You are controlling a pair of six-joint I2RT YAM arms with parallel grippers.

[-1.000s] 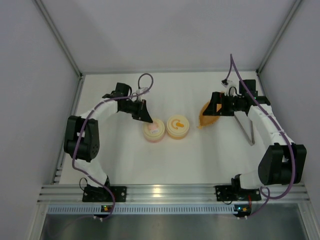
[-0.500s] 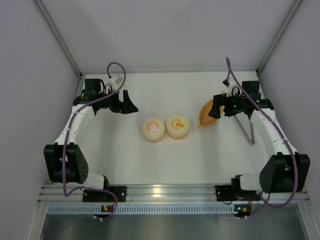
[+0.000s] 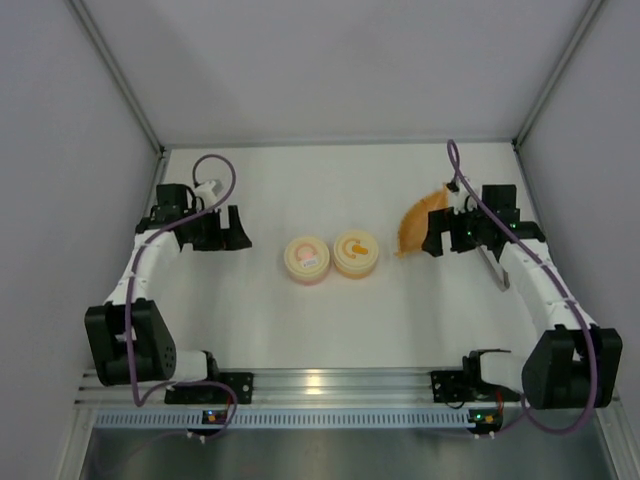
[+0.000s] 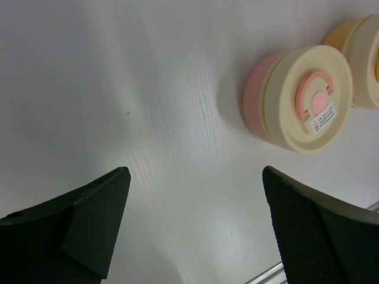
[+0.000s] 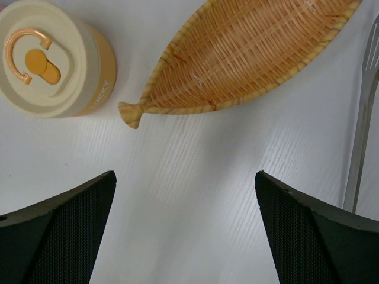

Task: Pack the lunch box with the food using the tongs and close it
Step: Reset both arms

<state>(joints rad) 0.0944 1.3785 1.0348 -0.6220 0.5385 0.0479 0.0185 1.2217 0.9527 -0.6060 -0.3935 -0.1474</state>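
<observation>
The left arm (image 3: 140,268) rises from its base at the lower left of the overhead view and folds at a black joint block near the left edge. Its white link runs up toward the upper left, where the wrist bends to the right. The left gripper (image 3: 238,232) points toward the frame's centre, jaws spread wide and holding nothing. In its wrist view the dark fingers (image 4: 89,231) sit in the two lower corners.

The right arm (image 3: 540,285) mirrors this from the lower right, with its joint block low at the right edge and its link climbing to the upper right. The right gripper (image 3: 432,232) faces left, equally wide and empty.
</observation>
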